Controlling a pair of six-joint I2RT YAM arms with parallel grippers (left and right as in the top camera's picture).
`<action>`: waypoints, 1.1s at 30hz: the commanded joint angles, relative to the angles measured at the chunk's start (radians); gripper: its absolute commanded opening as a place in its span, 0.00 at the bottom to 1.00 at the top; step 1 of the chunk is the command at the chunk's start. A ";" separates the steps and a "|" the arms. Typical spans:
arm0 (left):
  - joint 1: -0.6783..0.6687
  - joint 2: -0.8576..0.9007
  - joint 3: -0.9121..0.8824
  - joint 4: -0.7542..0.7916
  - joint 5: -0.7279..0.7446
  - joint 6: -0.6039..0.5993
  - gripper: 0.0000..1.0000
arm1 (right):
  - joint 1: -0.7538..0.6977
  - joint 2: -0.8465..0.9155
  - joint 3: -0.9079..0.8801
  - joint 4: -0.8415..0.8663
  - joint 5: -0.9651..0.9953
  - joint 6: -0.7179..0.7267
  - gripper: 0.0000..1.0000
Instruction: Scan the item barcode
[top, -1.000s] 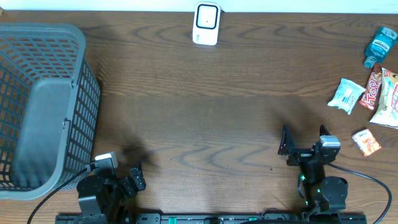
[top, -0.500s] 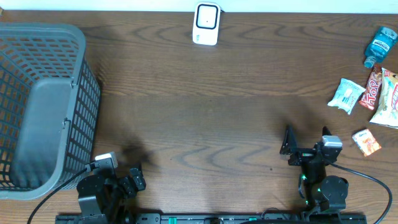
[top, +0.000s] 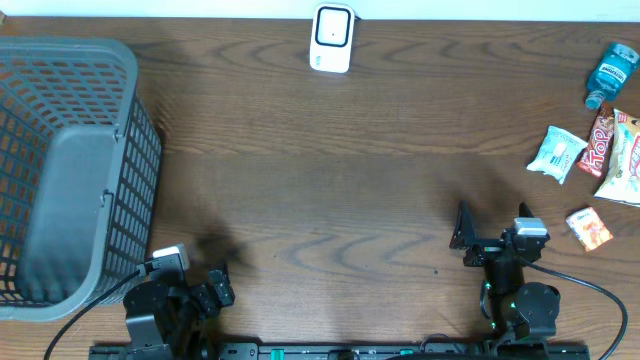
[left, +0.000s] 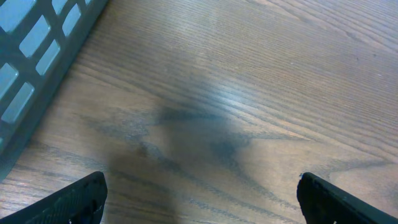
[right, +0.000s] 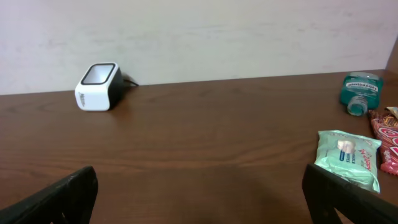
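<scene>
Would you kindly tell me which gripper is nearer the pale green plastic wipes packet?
Right. The right gripper sits just robot-side of the wipes packet; the left gripper is far across, beside the grey plastic basket.

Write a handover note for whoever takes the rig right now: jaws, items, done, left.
Left gripper: jaws open, empty, low beside the basket.
Right gripper: jaws open, empty, facing the scanner at the far edge.
Items clustered at far right: teal bottle, wipes pack, red snack packet, pale bag, small orange packet, which is nearest the right gripper.
Done: nothing picked up, nothing at the scanner.
Left: grasp an item and show its barcode to the scanner.
</scene>
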 joint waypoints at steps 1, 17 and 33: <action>0.001 -0.004 -0.009 -0.031 0.003 -0.003 0.98 | -0.003 -0.005 -0.002 -0.003 -0.006 -0.013 0.99; 0.001 -0.004 -0.009 -0.031 0.003 -0.003 0.98 | -0.003 -0.005 -0.002 -0.003 -0.006 -0.013 0.99; -0.026 -0.014 -0.259 0.821 0.054 -0.010 0.98 | -0.003 -0.005 -0.002 -0.003 -0.006 -0.013 0.99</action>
